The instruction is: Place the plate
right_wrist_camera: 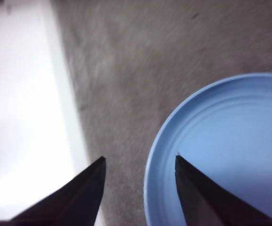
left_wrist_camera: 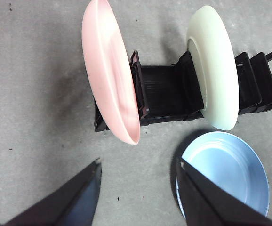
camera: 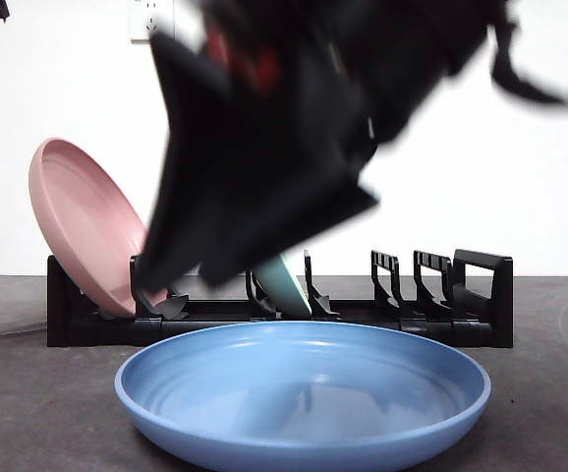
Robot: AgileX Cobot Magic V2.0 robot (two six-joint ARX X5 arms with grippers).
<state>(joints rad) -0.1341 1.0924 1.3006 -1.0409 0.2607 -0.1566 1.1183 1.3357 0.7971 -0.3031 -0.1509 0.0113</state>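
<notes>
A blue plate (camera: 304,393) lies flat on the grey table in front of a black dish rack (camera: 461,295). My right gripper (camera: 181,280), big, dark and blurred, hangs over the plate's left side in front of the rack. In the right wrist view it (right_wrist_camera: 140,157) is open and empty, with one jaw over the blue plate (right_wrist_camera: 230,141) near its rim. My left gripper (left_wrist_camera: 140,162) is open and empty high above the table, looking down on the rack (left_wrist_camera: 162,92) and the blue plate (left_wrist_camera: 230,169).
A pink plate (camera: 83,221) leans in the rack's left end slot. A pale green plate (camera: 286,285) stands in a middle slot, mostly hidden by the arm in the front view. Both show in the left wrist view, pink (left_wrist_camera: 110,75) and green (left_wrist_camera: 216,70). The right-hand slots hold nothing.
</notes>
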